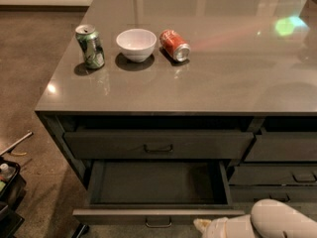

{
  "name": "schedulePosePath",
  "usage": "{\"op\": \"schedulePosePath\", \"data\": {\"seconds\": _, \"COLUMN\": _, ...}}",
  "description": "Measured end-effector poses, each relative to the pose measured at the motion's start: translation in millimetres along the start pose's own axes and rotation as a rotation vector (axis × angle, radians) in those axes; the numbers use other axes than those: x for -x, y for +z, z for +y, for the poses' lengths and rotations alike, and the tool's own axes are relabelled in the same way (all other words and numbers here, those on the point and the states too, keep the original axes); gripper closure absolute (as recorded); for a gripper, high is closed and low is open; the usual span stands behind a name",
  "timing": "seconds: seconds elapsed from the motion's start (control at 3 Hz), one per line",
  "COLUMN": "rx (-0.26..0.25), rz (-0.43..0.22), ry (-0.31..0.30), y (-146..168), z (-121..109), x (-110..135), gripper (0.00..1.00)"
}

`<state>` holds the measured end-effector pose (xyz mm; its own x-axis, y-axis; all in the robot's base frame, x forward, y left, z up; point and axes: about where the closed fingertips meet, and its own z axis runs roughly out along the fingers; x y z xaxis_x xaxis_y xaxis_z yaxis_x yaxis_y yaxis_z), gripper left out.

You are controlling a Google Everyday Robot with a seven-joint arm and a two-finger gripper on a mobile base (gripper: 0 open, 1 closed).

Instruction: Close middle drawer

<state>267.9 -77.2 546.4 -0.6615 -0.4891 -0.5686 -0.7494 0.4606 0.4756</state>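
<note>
The middle drawer [158, 183] is pulled out wide under the counter, its dark box interior bare. Its flat front [114, 216] runs along the bottom of the view with a small loop handle [158, 223] at its centre. My gripper [204, 226] is at the bottom edge, just right of that handle and next to the drawer front; only a pale fingertip shows in front of the white arm [277, 222]. The drawer above [158, 144] is shut.
On the grey counter [198, 78] stand an upright green can [90, 46], a white bowl [136, 44] and a red can [174, 45] lying on its side. Shut drawers [282, 175] are on the right. A black bin [7, 192] sits on the floor at left.
</note>
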Motion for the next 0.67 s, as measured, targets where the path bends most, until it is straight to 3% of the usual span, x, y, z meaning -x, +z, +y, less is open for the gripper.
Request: {"op": "schedulePosePath", "data": {"seconds": 0.67, "rx": 0.023, "rz": 0.000, "ry": 0.015, "y": 7.4, "z": 2.0, "x": -5.4, "gripper": 0.42}}
